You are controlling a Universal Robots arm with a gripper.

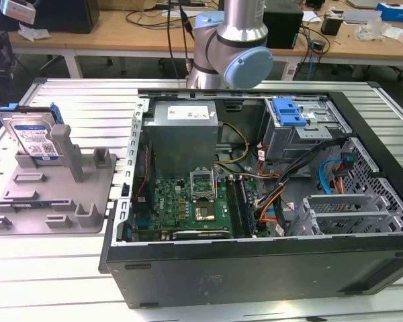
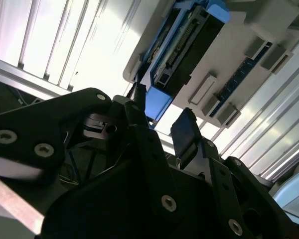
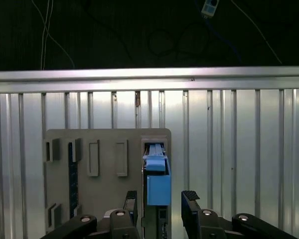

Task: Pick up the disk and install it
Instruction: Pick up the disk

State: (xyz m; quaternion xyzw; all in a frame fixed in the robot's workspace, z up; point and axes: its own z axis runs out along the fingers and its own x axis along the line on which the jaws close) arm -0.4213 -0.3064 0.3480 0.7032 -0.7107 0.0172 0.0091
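Observation:
The disk stands on edge in a grey holder on the ribbed table, at the exterior view's left. It is silver with a white-and-blue label and a blue frame. In the first wrist view I look down on its narrow blue end. My gripper is open, and its two black fingers line up on either side of that end. The second wrist view shows the same open gripper with the disk beyond it. Nothing is held.
An open computer case takes up the middle and the exterior view's right. Inside it are a motherboard, a grey power supply box and a drive cage with a blue latch. The arm's joint rises behind the case.

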